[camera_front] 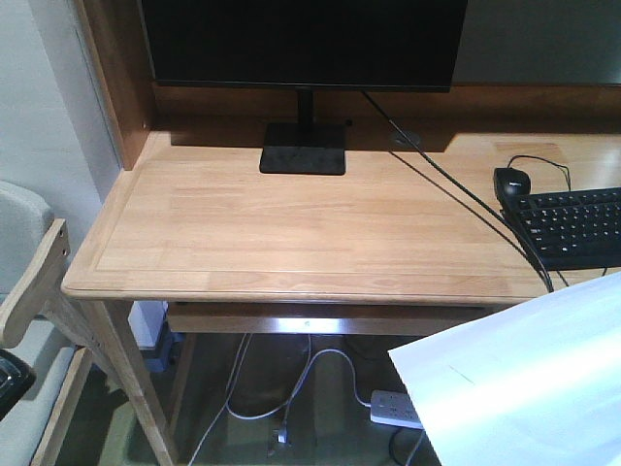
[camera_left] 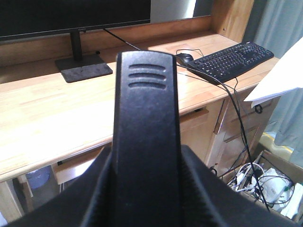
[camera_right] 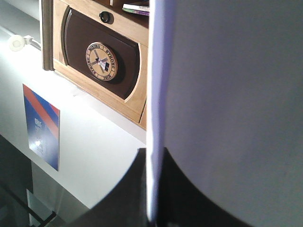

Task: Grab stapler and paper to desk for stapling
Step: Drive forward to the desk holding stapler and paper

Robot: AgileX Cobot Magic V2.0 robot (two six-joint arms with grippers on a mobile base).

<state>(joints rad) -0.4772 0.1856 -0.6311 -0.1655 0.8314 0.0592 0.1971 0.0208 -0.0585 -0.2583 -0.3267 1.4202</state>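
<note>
Where the front-facing view looks down on the worktop (camera_front: 291, 228), you see its plank top carrying a monitor (camera_front: 303, 44) at the back, with a mouse (camera_front: 512, 182) and a keyboard (camera_front: 574, 225) at the right. The paper (camera_front: 529, 374) hangs tilted in the lower right corner, in the air before the worktop's front edge. You cannot make out either end effector clearly here.

In the left wrist view, your left end effector (camera_left: 147, 189) is clamped on the stapler (camera_left: 147, 109), with dark fingers (camera_left: 97, 194) pressing it from both sides. Its ribbed black end points toward the worktop, and a corner of the paper shows at the far right.

In the right wrist view, your right end effector (camera_right: 154, 194) pinches the paper, seen edge-on and upright, filling the right half. Behind it are a wooden cabinet (camera_right: 94, 52) with a round emblem and a poster (camera_right: 41, 126) on the white wall.
</note>
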